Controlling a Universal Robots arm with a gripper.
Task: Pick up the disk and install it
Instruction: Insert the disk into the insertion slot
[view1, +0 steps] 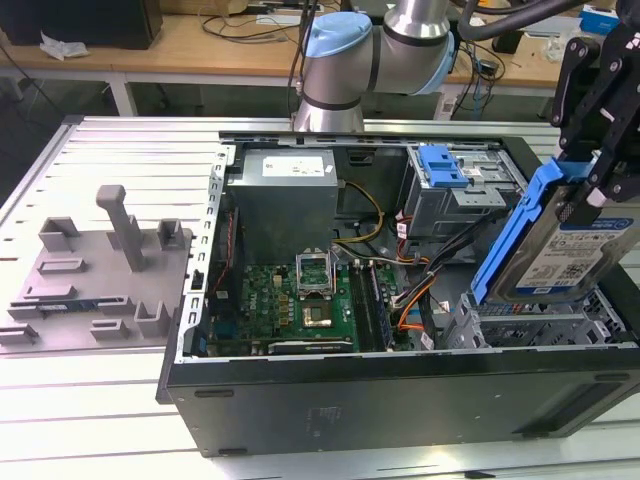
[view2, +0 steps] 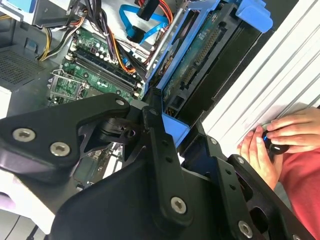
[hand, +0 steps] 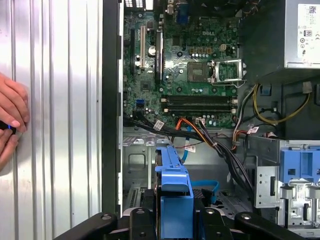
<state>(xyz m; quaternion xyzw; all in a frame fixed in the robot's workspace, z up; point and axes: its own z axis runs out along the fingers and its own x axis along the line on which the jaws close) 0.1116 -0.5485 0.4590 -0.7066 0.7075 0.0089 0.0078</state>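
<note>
The disk (view1: 565, 250), a silver drive with a white-and-blue label in a bright blue frame, hangs tilted over the open computer case (view1: 400, 400), at the exterior view's right. Its lower edge is just above the metal drive cage (view1: 530, 325). My black gripper (view1: 588, 192) is shut on the disk's upper end. In the second wrist view the disk (view2: 200, 65) runs between the black fingers (view2: 160, 140). In the first wrist view the disk's blue frame edge (hand: 172, 192) stands on end above the case floor.
The motherboard (view1: 300, 300), a power supply (view1: 285, 200) and loose cables (view1: 410, 290) lie inside the case. A blue carrier (view1: 440, 165) sits in the upper bay. A grey fixture plate (view1: 100, 270) lies at the exterior view's left. A person's hands (view2: 272, 142) rest beside the case.
</note>
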